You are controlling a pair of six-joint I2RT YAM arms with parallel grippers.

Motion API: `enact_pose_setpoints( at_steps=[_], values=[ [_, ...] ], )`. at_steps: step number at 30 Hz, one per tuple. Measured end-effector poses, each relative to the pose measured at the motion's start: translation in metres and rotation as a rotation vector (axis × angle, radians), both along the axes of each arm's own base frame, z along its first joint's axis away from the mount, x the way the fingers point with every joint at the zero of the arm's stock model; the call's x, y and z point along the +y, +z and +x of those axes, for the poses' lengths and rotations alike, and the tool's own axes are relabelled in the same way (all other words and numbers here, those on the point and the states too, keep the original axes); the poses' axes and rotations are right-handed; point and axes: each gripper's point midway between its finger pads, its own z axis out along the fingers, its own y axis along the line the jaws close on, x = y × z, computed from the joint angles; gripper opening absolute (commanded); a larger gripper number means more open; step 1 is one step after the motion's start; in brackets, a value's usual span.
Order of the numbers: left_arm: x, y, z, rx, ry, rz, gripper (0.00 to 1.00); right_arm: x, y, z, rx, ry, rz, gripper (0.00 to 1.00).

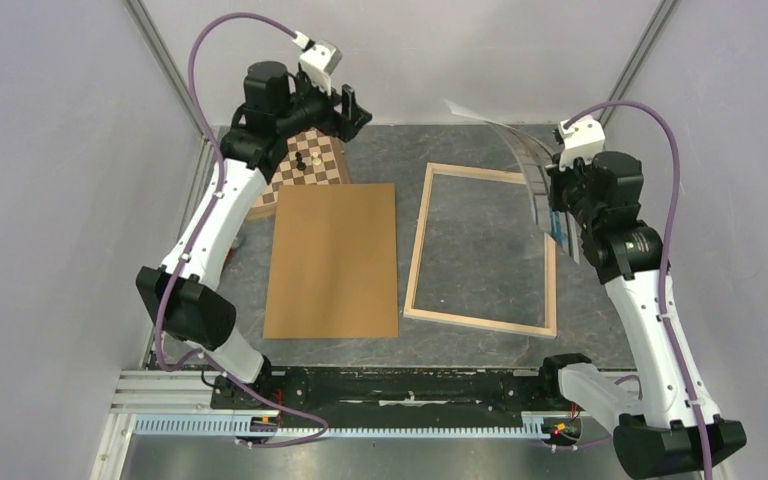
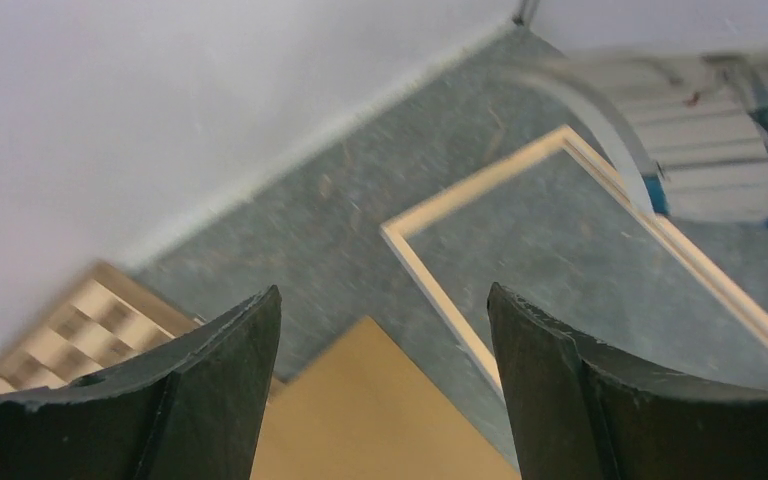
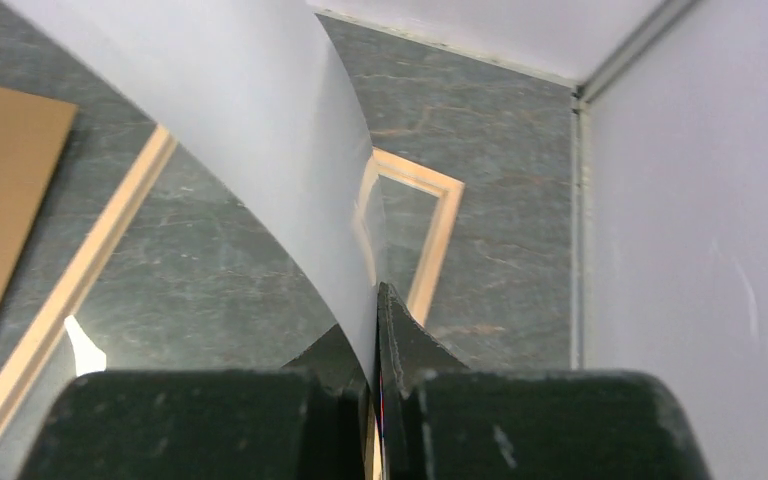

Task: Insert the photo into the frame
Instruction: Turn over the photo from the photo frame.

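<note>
1. right gripper (image 3: 376, 335): clenched on the photo (image 3: 260, 130), with one edge of the sheet pinched between the two fingers. in the overhead view it sits (image 1: 560, 225) above the right side of the frame.

2. photo (image 1: 525, 150): off the table, held only by the right gripper. the sheet bows up from the grip and arcs to the far left over the far right corner of the frame. its plain white back faces the right wrist camera. the printed side, with pale columns and a patch of blue, shows blurred in the left wrist view (image 2: 700, 130). it is not in the frame.

3. left gripper (image 2: 385, 310): released, with the jaws spread wide and nothing between them. it is raised at the far left (image 1: 352, 110), above the far end of the chessboard.

4. frame (image 1: 415, 250): thin light wooden bars, lying flat on the table at right of centre, slightly turned, with grey tabletop showing through its opening. it also shows in the left wrist view (image 2: 475, 182) and the right wrist view (image 3: 438, 245).

5. brown board (image 1: 332, 260): plain, flat on the table just left of the frame and not touching it. its far left corner lies over the chessboard. seen too at (image 2: 380, 420) and (image 3: 0, 180).

6. chessboard (image 1: 315, 170): checkered wood, at the far left behind the brown board, with small pieces (image 1: 300, 160) standing on it.

7. table (image 1: 400, 150): grey mottled top with pale walls around it.
</note>
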Motion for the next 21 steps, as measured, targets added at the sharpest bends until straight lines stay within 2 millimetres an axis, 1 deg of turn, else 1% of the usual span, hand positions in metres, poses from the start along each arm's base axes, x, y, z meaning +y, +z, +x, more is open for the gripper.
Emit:
enact_pose_setpoints(
  at_steps=[2, 5, 8, 10, 13, 15, 18, 19, 21],
  values=[
    [-0.006, -0.021, -0.012, 0.085, -0.004, -0.027, 0.82, -0.01, 0.001, -0.006, -0.017, -0.043, -0.021, 0.0],
    [-0.023, -0.055, -0.036, 0.195, -0.042, -0.038, 0.83, -0.02, -0.003, -0.013, -0.022, -0.088, -0.048, 0.0],
    [-0.047, -0.087, -0.067, 0.312, -0.107, -0.048, 0.83, -0.027, -0.014, -0.014, -0.002, -0.119, -0.077, 0.0],
    [-0.065, -0.107, -0.088, 0.411, -0.148, -0.072, 0.83, -0.031, -0.027, -0.014, 0.025, -0.135, -0.093, 0.0],
    [-0.09, -0.113, -0.108, 0.5, -0.184, -0.113, 0.83, -0.033, -0.048, -0.014, 0.067, -0.147, -0.109, 0.0],
    [-0.109, -0.107, -0.116, 0.557, -0.193, -0.155, 0.83, -0.033, -0.061, -0.014, 0.092, -0.149, -0.119, 0.0],
    [-0.138, -0.089, -0.115, 0.628, -0.186, -0.232, 0.83, -0.029, -0.076, -0.012, 0.122, -0.143, -0.133, 0.0],
    [-0.149, -0.08, -0.114, 0.665, -0.178, -0.267, 0.83, -0.027, -0.08, -0.011, 0.128, -0.138, -0.138, 0.0],
    [-0.166, -0.072, -0.111, 0.721, -0.168, -0.319, 0.83, -0.021, -0.084, -0.008, 0.135, -0.128, -0.148, 0.0]
  ],
)
